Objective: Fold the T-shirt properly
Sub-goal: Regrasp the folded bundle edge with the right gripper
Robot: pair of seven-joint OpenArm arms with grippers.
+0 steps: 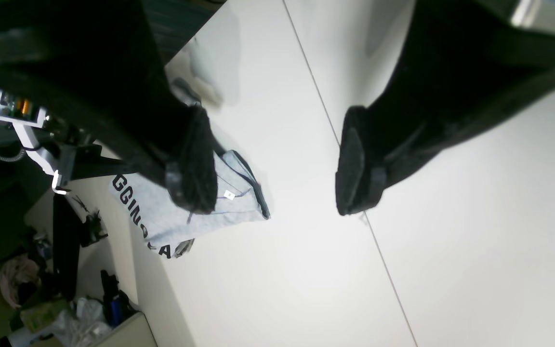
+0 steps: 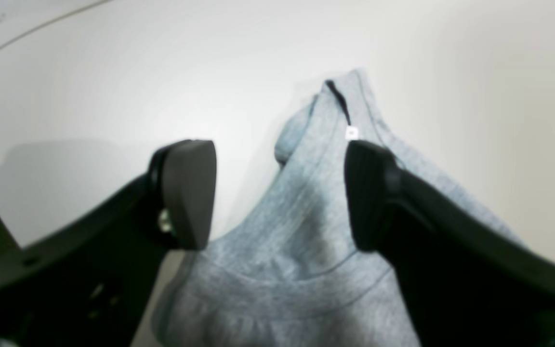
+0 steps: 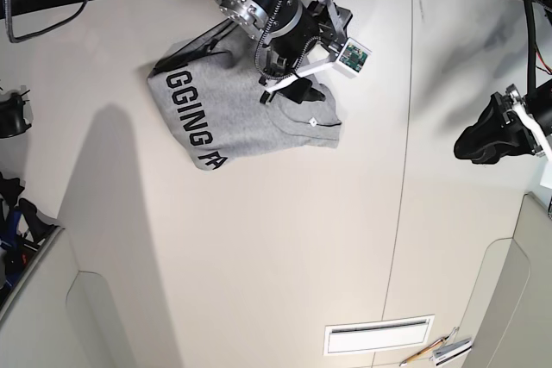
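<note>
The grey T-shirt lies bunched into a rough rectangle at the far middle of the white table, with black block lettering along its left side. My right gripper hovers over the shirt's right part, near the neck. In the right wrist view this gripper is open, its black fingers straddling a raised fold of the T-shirt with a small white tag. My left gripper is open above bare table, far right of the T-shirt; in the base view the gripper sits at the right edge.
A thin seam runs front to back across the table. A white slotted plate and pens lie at the near right. Bags and clutter lie on the floor beyond the table's edge.
</note>
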